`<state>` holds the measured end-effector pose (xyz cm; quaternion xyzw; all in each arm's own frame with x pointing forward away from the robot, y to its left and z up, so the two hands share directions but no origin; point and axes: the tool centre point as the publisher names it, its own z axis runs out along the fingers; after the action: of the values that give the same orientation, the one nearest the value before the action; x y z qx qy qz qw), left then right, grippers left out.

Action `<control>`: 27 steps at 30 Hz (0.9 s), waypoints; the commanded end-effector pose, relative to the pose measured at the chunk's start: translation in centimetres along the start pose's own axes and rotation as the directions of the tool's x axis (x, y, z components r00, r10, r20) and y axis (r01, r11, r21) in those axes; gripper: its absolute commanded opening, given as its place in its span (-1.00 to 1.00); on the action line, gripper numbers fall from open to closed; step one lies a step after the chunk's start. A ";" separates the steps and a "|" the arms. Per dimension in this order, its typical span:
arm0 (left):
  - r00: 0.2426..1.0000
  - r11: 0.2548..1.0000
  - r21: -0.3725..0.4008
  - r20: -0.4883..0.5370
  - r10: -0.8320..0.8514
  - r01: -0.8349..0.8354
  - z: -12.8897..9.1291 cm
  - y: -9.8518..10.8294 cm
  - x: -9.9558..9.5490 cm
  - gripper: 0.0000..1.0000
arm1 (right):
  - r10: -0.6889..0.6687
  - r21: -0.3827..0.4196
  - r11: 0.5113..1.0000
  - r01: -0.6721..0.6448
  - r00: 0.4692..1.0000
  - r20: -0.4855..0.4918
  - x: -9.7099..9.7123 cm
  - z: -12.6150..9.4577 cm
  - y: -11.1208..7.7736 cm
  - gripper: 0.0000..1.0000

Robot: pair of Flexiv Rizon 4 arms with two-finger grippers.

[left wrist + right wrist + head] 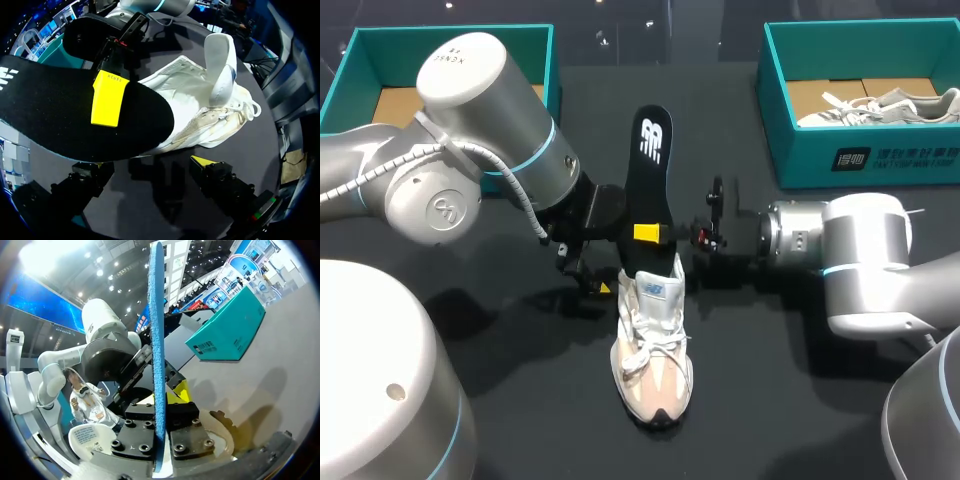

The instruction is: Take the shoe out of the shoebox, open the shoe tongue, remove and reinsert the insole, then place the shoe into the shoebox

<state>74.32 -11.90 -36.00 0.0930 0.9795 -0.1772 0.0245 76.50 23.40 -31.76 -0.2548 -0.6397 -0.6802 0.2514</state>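
A white and beige shoe (654,345) stands on the black table, toe toward me, its tongue (220,65) lifted up. The black insole (651,170) stretches back from the shoe's heel opening. My right gripper (647,233) is shut on the insole (75,115) about midway along it; one yellow fingertip (106,98) lies flat on its top. In the right wrist view the insole (157,340) shows edge-on, blue underneath, clamped in the gripper (159,427). My left gripper (150,167) stands open just left of the shoe's heel (195,125), with nothing between its fingers.
A teal shoebox (545,60) sits at the back left, partly hidden by my left arm. Another teal shoebox (775,110) at the back right holds a second pale shoe (890,105). Black table surface (790,400) lies in front of and beside the shoe.
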 end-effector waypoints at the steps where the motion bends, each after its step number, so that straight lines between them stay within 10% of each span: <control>1: 1.000 1.000 -0.001 0.000 0.001 -0.001 0.1 0.0 0.0 1.00 | 0.012 -0.003 1.000 -0.012 1.000 0.002 0.0 0.1 -2.0 -1.00; 27: 1.000 1.000 -0.001 0.000 0.001 -0.001 0.1 0.0 0.0 1.00 | 0.153 -0.019 0.988 -0.152 0.987 0.047 0.7 0.3 -7.1 -1.00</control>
<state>74.32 -11.90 -36.00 0.0930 0.9795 -0.1772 0.0245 73.31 23.74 -34.14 -0.3184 -0.6234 -0.6538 0.2874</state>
